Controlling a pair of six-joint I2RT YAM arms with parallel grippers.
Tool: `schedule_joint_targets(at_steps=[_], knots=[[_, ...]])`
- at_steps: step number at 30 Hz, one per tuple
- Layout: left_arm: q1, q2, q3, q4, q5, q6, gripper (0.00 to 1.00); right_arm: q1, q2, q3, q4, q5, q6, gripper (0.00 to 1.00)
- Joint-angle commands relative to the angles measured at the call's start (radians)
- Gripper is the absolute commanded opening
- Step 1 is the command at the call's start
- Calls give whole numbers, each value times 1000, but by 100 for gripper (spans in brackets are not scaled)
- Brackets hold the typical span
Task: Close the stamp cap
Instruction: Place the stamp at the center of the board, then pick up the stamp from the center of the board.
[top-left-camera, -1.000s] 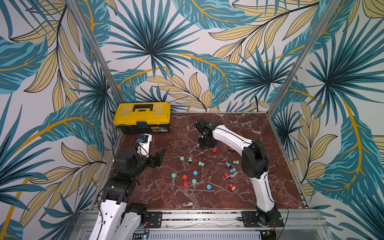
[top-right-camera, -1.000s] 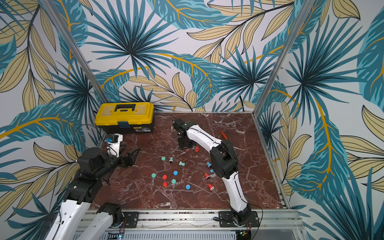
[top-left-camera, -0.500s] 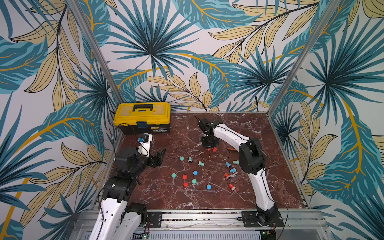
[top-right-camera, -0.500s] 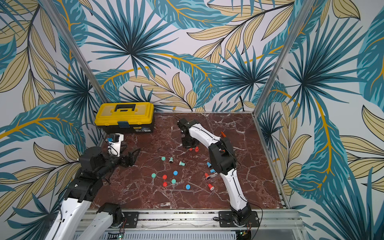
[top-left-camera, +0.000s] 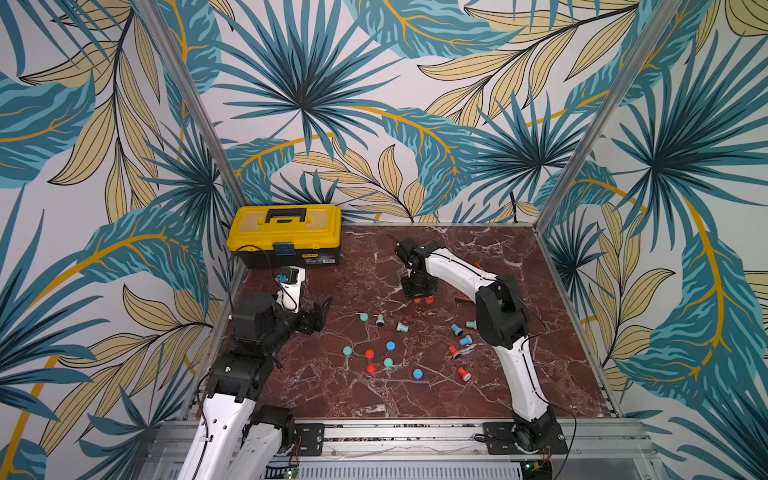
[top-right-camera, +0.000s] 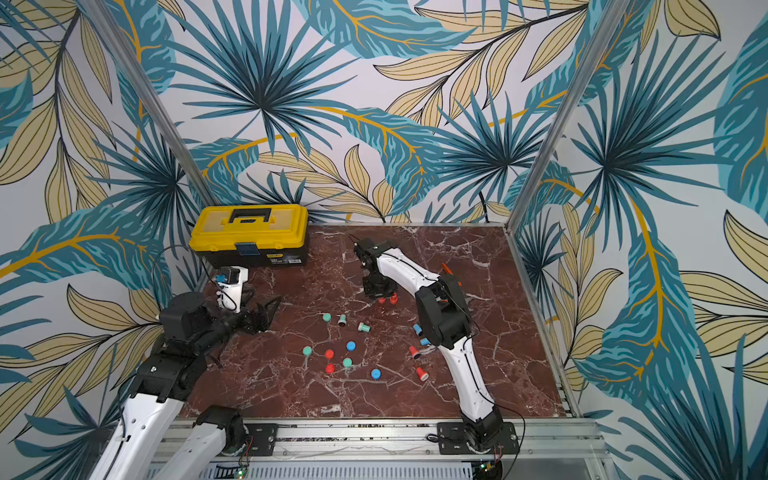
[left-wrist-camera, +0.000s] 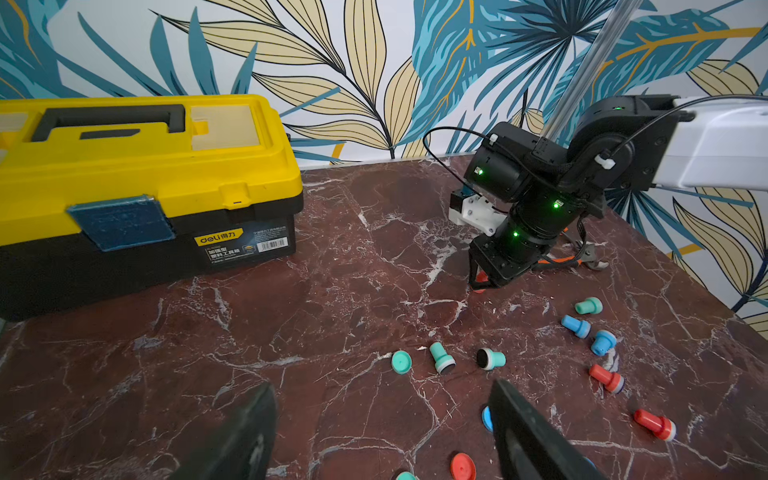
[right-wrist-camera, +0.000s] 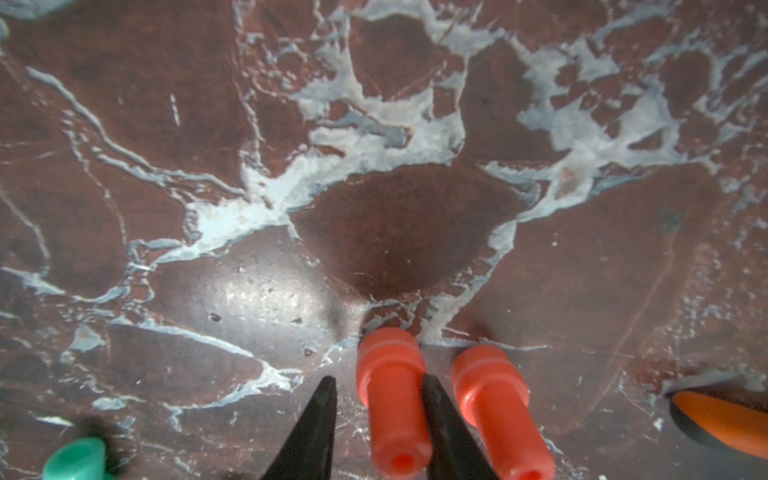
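Observation:
Two red stamps (right-wrist-camera: 390, 395) (right-wrist-camera: 494, 399) stand upright side by side on the marble table (top-left-camera: 374, 266), on their wide ends; both top views show them (top-left-camera: 417, 300) (top-right-camera: 392, 297) toward the back. My right gripper (right-wrist-camera: 378, 379) points straight down over one of them. Its jaws straddle that stamp, one finger against it and the other a small gap away. My left gripper (left-wrist-camera: 382, 388) hovers open and empty at the left side (top-left-camera: 322, 309). Loose caps lie in front of it: teal (left-wrist-camera: 401, 361), blue (left-wrist-camera: 486, 417) and red (left-wrist-camera: 462, 466).
A yellow toolbox (top-left-camera: 286, 232) stands at the back left. Orange-handled pliers (left-wrist-camera: 582, 255) lie to the right of my right gripper. Several teal, blue and red stamps (top-left-camera: 401, 327) and caps (top-left-camera: 390, 345) are scattered over the table's middle and right.
My right gripper's jaws have parted from shut and now stand loosely around the red stamp. The left arm has not moved.

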Motion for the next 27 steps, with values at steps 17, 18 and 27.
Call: schedule_joint_targets(at_steps=[17, 18, 27], knots=[[14, -12, -5, 6, 8, -3, 82, 0, -382, -297, -54, 19, 6, 39], [15, -12, -5, 6, 7, -3, 82, 1, -409, -337, -49, 18, 9, 39], [15, -16, -6, 6, -3, -2, 82, 10, -566, -676, 22, -30, 41, 38]])
